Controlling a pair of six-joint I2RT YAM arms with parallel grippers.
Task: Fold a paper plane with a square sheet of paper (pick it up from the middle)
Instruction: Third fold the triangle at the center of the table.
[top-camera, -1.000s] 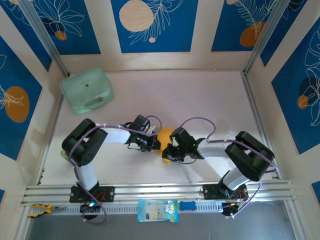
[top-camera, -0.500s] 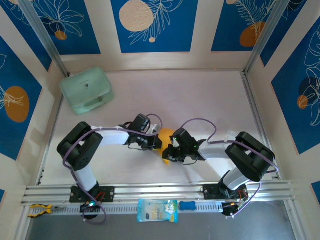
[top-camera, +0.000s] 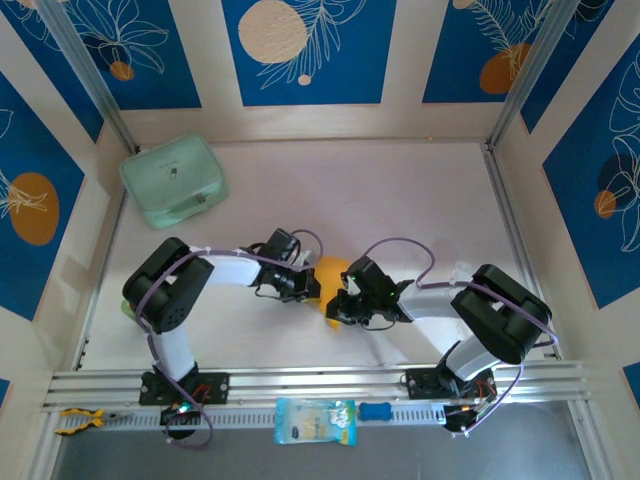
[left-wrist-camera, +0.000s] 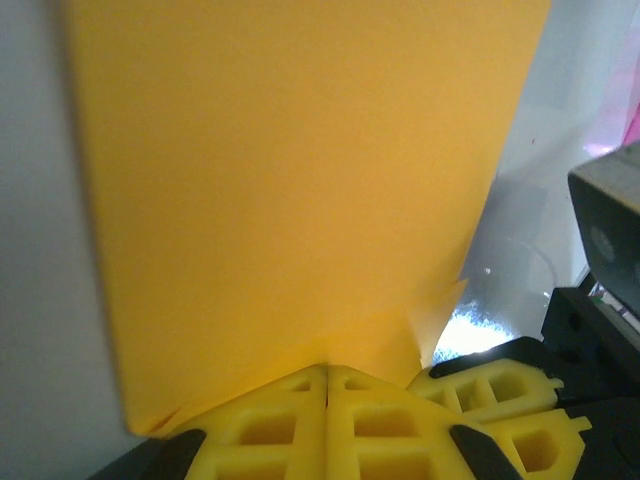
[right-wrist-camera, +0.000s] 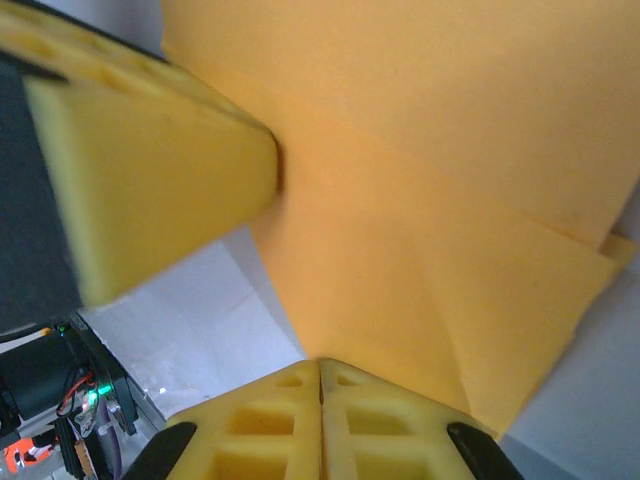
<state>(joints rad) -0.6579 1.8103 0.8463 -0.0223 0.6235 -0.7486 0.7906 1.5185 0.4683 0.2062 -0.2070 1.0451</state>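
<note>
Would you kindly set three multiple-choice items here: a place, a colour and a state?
1. Where on the table does the mint-green case lie? A) far left corner B) far right corner C) between the arm bases
2. What colour is the sheet of paper? A) white B) pale blue C) orange-yellow
3. How is the left gripper? A) wide open B) shut on the paper C) shut on nothing
Answers: 1 A, the top view shows it there; 2 C, plain in both wrist views; 3 B, its fingers meet with the paper pinched between.
</note>
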